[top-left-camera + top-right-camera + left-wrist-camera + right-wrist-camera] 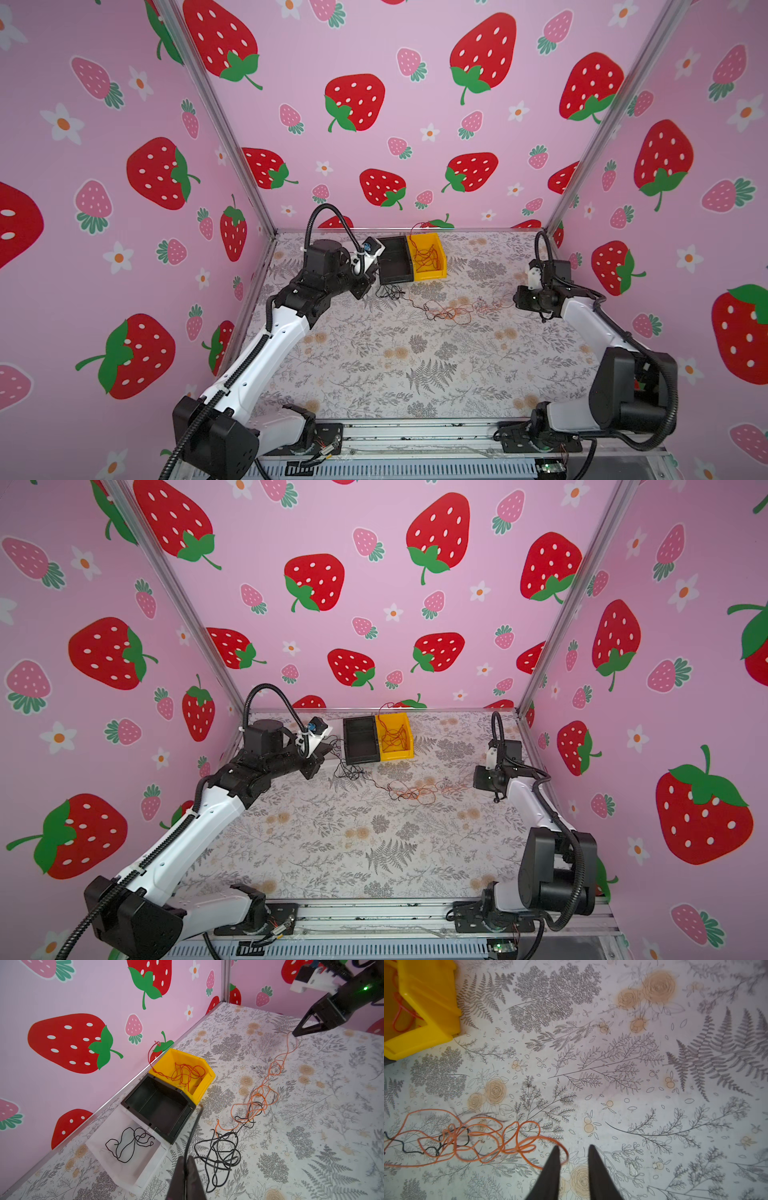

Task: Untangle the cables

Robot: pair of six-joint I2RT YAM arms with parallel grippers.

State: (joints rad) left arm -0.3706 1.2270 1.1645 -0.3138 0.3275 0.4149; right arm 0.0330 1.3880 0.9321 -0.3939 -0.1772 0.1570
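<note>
My left arm stretches toward mid-frame in both top views, left claw pinched shut on a black cable; my right claw, at right, hangs parted.

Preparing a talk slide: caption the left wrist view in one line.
Left gripper pinches a black cable near the white bin, orange cable trailing toward the right gripper.

No text, label, brand, number or sign can be read in any of the views
</note>
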